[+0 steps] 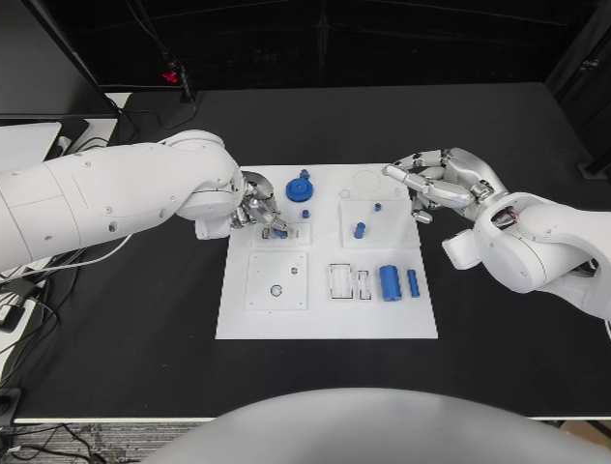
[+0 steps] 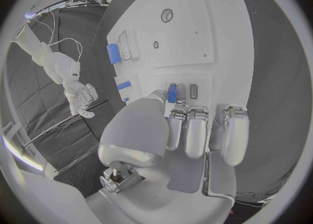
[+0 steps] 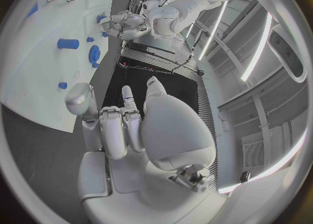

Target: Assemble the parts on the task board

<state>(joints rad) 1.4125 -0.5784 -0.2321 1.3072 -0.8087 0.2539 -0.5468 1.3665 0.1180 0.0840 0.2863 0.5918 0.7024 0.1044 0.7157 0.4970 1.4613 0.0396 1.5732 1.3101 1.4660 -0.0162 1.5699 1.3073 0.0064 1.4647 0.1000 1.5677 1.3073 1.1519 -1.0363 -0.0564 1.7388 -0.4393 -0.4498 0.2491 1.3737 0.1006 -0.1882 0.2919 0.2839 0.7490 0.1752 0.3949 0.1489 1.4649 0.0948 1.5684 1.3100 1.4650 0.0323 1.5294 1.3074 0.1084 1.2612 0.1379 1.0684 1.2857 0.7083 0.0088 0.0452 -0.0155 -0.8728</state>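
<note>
The left hand (image 1: 260,215) is low over the left side of the task board (image 1: 327,324), near its far corner, and its fingers (image 2: 195,133) curl down around a small blue peg (image 2: 172,92). The left wrist view shows the thumb and a finger closing on this peg, so it appears pinched, although the contact is partly hidden. Just beyond this hand, towards the far edge of the board, stands the blue gear (image 1: 299,188). Nearer the middle of the board a short blue pin (image 1: 359,230) stands on a raised square plate, and towards the board's right edge, on its near half, the blue cylinder (image 1: 390,283) and a slim blue bar (image 1: 413,282) lie side by side. The right hand (image 1: 443,184) hovers over the far right corner of the board with its fingers half curled and apart, and it holds nothing. The parts look like hard, light plastic, stiff and rather smooth, so they could probably slip or tip if squeezed off-centre. The peg is best taken by its sides, near the middle of its length, so that its end is free to enter the hole.
</note>
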